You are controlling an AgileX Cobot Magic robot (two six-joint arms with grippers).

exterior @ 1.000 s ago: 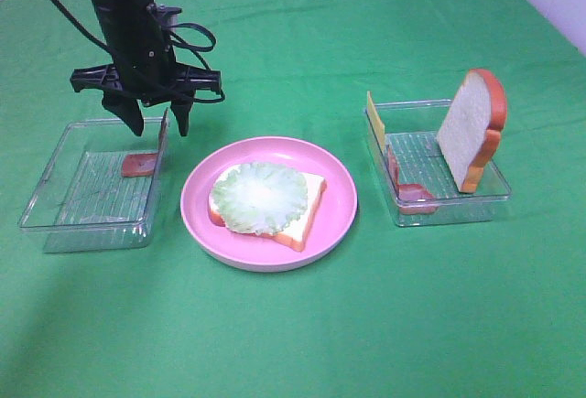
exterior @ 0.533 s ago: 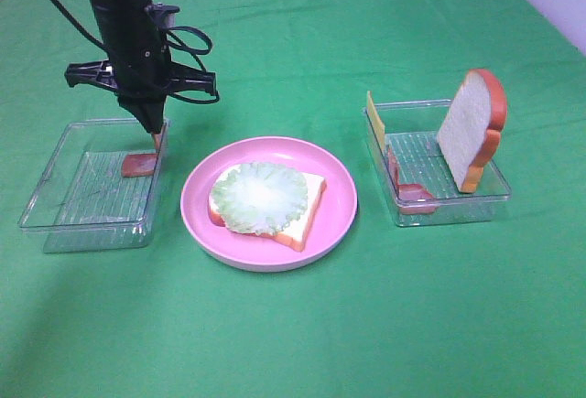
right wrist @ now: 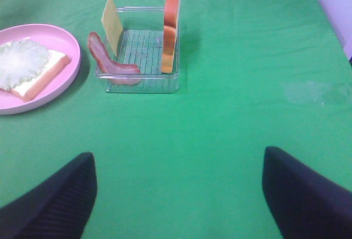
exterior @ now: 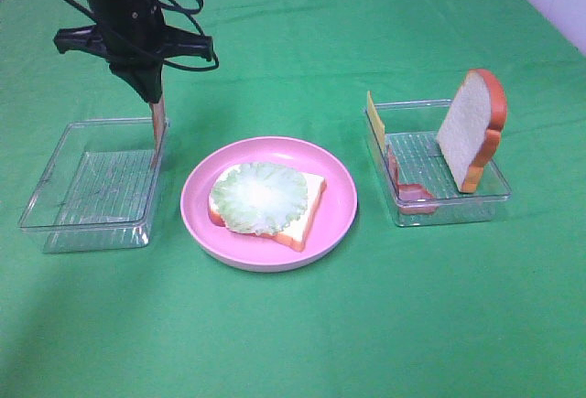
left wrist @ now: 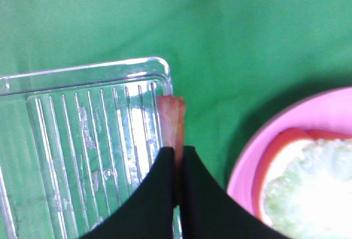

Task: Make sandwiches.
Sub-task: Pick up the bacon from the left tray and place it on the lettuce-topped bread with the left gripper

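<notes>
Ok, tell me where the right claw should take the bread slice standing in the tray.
Best pinch the bread slice at its rounded top crust, coming straight down, jaws across its two flat faces. It stands on edge in the clear tray, top well above the rim.

A bench [exterior: 302, 343] covered in a bright green cloth [exterior: 366, 32], lightly creased, fills nearly the whole view. Past the bench's far right corner a pale whitish surface [exterior: 554, 0] shows; wall or floor, it is unclear which. Light falls evenly across the bench, leaving only soft, faint shadows.
</notes>
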